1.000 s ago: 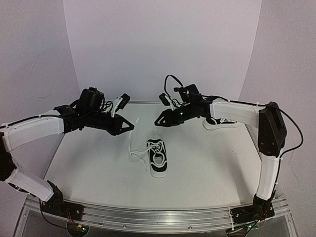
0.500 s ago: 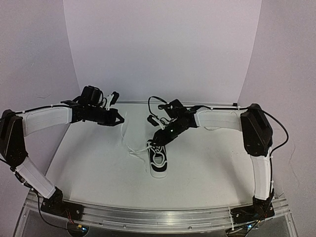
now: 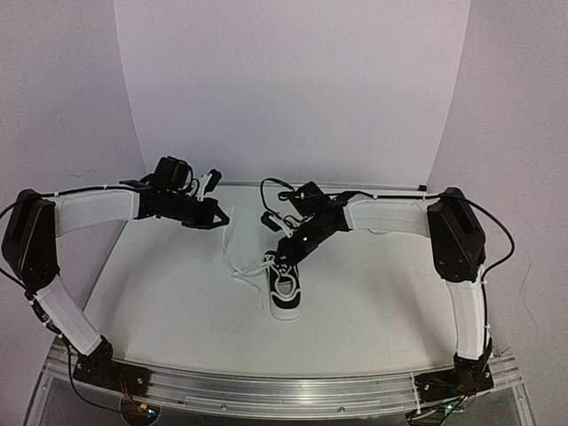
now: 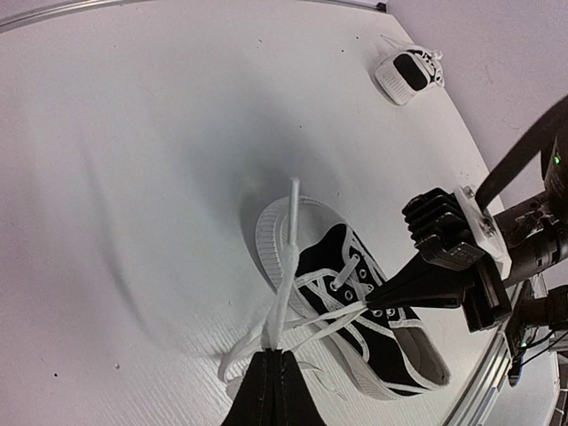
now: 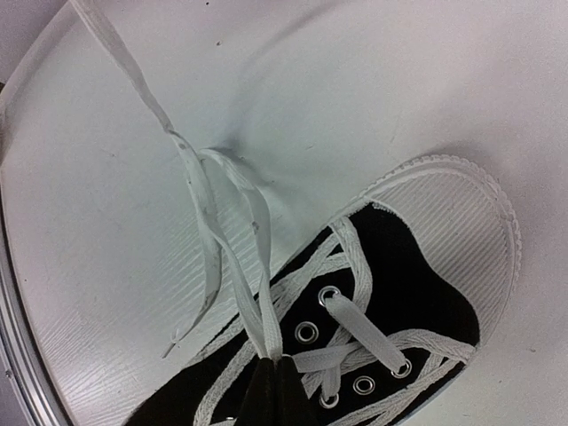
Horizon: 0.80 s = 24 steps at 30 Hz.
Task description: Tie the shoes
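The near shoe (image 3: pixel 286 286) lay in the middle of the table (image 3: pixel 382 302), and in the last second the right gripper (image 3: pixel 286 255) had dropped onto its eyelets and closed on a lace (image 5: pixel 257 302). Farther back, the raised left gripper (image 3: pixel 223 216) stayed pinched on the other lace (image 4: pixel 286 257), so both ends seemed ready for crossing. The second shoe (image 4: pixel 408 73) sat untouched at the far right.

I read this as a lab test cell: flat pale walls meeting at visible corners, white tabletop (image 3: pixel 382 311), aluminium mounting rail (image 3: pixel 284 383).
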Motion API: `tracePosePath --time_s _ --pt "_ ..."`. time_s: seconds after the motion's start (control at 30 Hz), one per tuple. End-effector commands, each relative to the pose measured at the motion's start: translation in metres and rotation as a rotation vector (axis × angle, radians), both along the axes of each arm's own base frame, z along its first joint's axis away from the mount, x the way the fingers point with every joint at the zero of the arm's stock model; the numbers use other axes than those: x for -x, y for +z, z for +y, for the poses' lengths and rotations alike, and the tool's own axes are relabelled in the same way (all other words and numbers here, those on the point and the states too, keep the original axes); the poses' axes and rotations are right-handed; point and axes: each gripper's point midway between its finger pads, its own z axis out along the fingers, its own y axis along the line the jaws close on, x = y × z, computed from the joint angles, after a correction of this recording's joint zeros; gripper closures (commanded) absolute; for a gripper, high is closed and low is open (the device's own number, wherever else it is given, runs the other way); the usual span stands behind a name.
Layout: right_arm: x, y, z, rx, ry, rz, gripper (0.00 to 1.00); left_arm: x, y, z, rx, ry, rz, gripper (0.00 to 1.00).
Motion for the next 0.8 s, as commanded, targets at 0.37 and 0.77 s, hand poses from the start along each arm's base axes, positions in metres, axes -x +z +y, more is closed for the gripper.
tracePosePath --time_s 0.37,0.77 --pt "-0.006 0.067 -0.004 -0.084 -0.027 -0.147 1.0 -0.021 -0.01 -0.052 0.144 -0.228 0.028 1.0" --pt "-0.002 0.06 -0.006 -0.083 -0.02 -0.146 1.0 -0.025 -0.037 -0.106 0.184 -0.351 0.049 1.0"
